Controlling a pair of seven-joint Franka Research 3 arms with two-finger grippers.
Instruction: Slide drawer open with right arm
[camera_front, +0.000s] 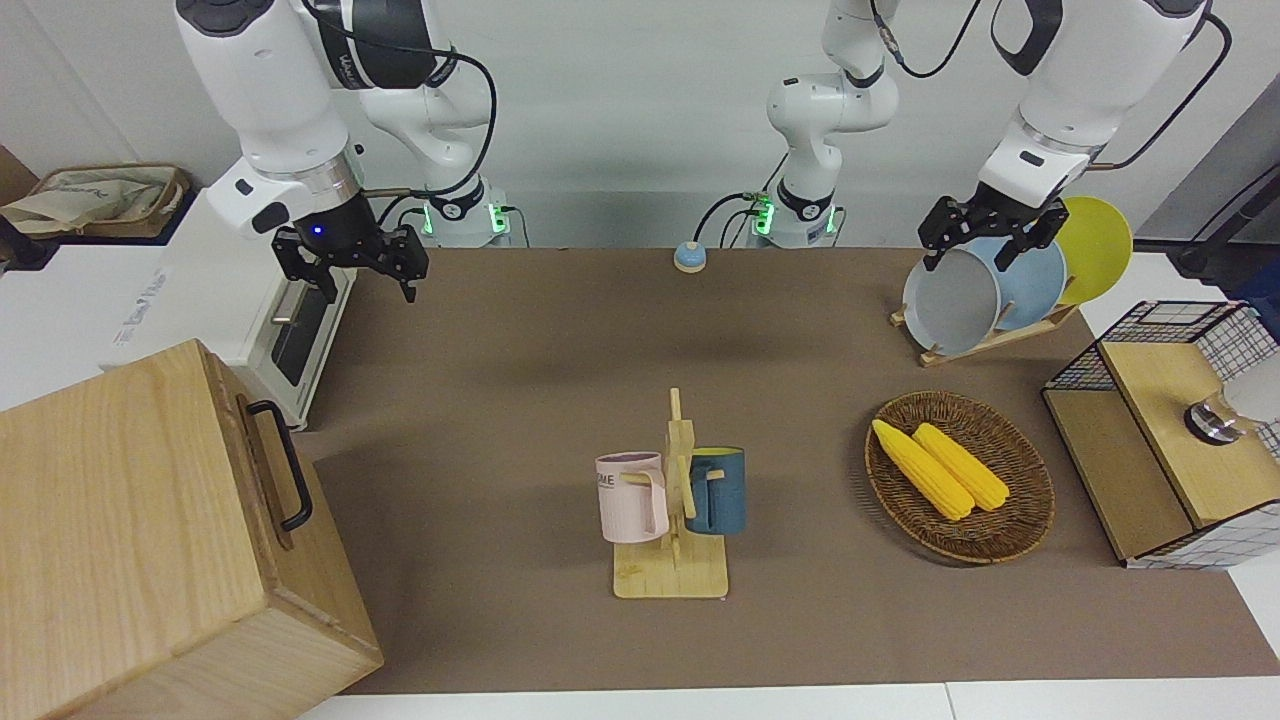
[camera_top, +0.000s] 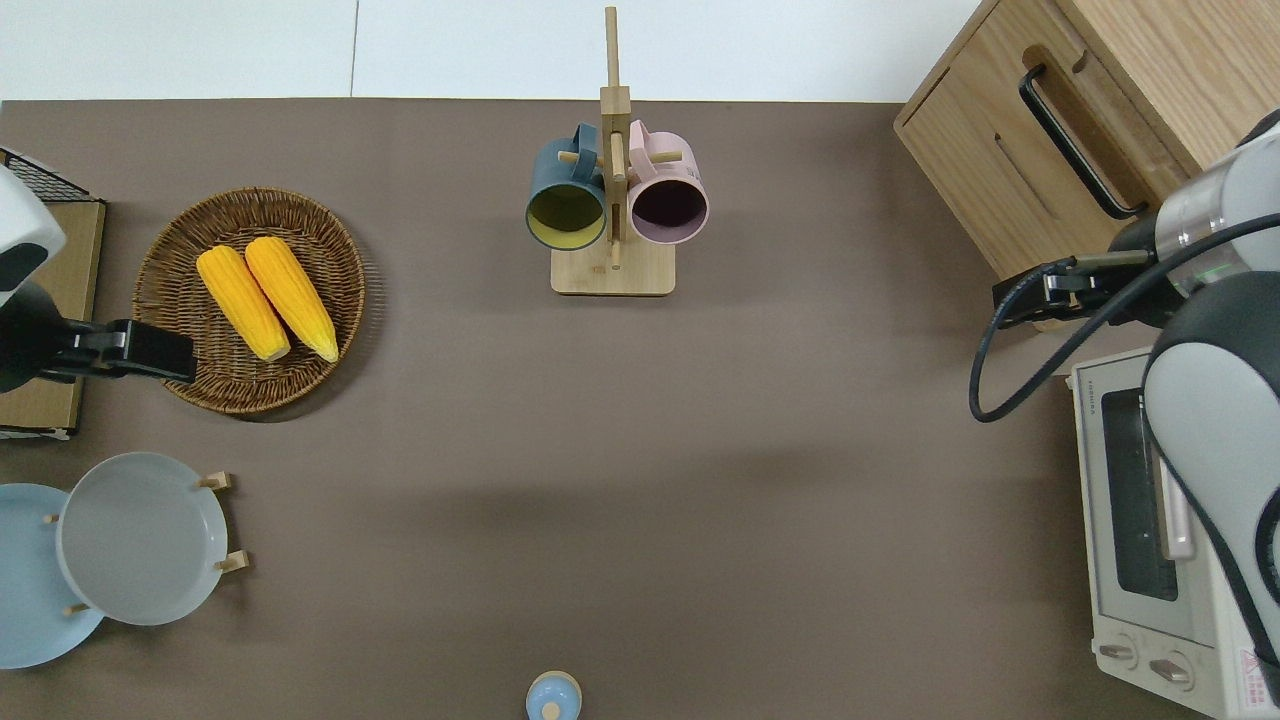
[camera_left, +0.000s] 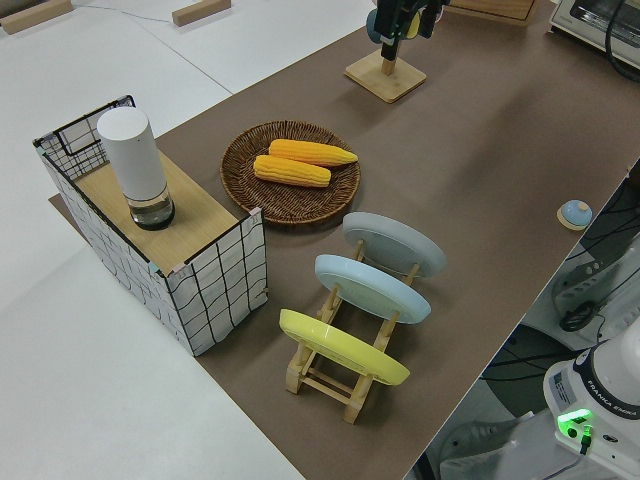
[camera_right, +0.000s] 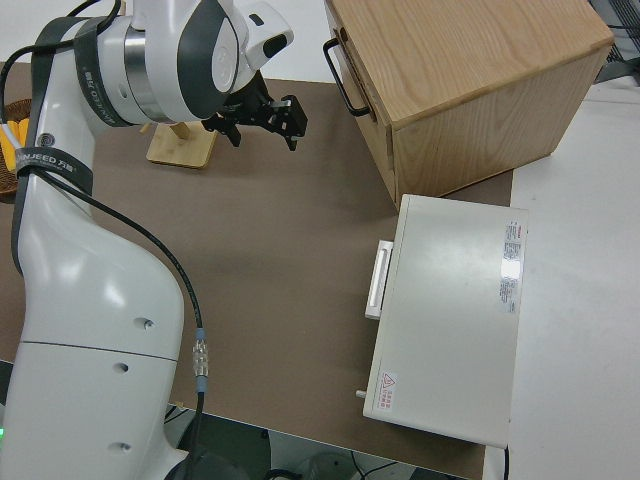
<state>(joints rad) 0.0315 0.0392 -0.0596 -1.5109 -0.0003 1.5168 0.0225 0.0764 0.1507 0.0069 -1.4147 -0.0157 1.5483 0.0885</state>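
Observation:
The drawer (camera_front: 258, 470) is the top front panel of a big pale wooden box (camera_top: 1000, 170) at the right arm's end of the table. It looks shut, flush with the box. Its black bar handle (camera_top: 1075, 140) (camera_right: 342, 75) is free of any grip. My right gripper (camera_front: 365, 272) (camera_top: 1040, 292) (camera_right: 266, 118) hangs open and empty, with a blue light at its wrist. It is over the table by the box corner nearest the robots, between the box and the toaster oven. The left arm is parked, and its gripper (camera_front: 985, 242) is open.
A white toaster oven (camera_front: 270, 320) stands next to the box, nearer to the robots. A mug rack (camera_front: 675, 500) holds a pink and a blue mug mid-table. Toward the left arm's end are a corn basket (camera_front: 1010, 530), a plate rack (camera_front: 990, 290) and a wire-grid box (camera_front: 1170, 430).

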